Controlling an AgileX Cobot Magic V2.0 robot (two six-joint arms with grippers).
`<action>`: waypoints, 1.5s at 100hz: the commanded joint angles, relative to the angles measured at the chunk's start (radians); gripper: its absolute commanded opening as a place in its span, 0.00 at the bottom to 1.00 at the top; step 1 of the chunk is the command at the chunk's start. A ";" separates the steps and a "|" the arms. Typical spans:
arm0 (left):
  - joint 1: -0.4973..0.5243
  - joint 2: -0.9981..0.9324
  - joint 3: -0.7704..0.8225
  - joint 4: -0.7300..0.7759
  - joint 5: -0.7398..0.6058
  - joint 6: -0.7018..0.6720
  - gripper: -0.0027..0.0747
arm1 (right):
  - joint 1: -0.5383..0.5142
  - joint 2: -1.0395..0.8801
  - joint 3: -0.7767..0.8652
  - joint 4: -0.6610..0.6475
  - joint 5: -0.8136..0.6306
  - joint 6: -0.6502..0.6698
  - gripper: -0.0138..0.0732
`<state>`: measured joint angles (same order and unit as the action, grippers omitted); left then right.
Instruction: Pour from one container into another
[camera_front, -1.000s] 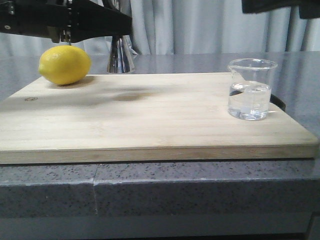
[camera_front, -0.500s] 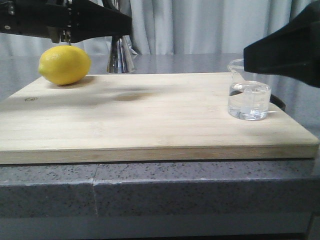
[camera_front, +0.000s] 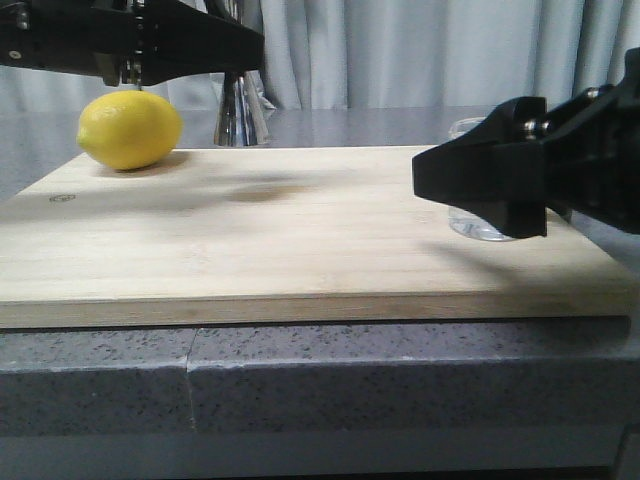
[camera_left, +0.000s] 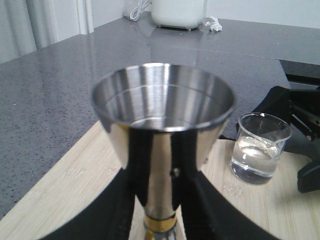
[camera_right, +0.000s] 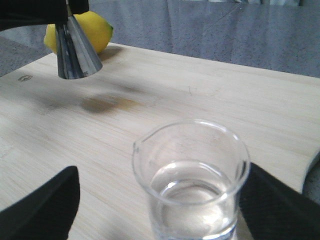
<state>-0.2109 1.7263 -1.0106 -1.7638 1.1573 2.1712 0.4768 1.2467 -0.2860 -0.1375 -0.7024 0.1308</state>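
Two arms set for pour: left gripper (camera_left: 155, 210) clamped on jigger (camera_left: 162, 130) waist, held upright above board as receiver; right gripper (camera_right: 160, 207) spread wide, fingers either side of beaker (camera_right: 192, 180) on cutting board (camera_front: 300, 240), ready to grasp; lemon (camera_front: 130, 130) aside

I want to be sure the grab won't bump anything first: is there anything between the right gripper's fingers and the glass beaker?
Nothing visible. In the right wrist view the beaker stands alone on the wooden board between the open fingers of the right gripper, with a bare gap only on the left side. The lemon and jigger sit far across the board.
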 joint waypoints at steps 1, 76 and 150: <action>-0.007 -0.046 -0.030 -0.073 0.113 -0.002 0.28 | -0.005 0.020 -0.023 0.036 -0.135 -0.043 0.83; -0.007 -0.046 -0.030 -0.073 0.113 -0.002 0.28 | -0.005 0.045 -0.027 0.065 -0.147 -0.043 0.54; -0.007 -0.046 -0.030 -0.073 0.113 -0.002 0.28 | 0.024 -0.011 -0.741 -0.089 0.770 -0.043 0.54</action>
<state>-0.2109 1.7263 -1.0106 -1.7622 1.1573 2.1712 0.4845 1.2333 -0.9151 -0.1671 0.0461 0.0978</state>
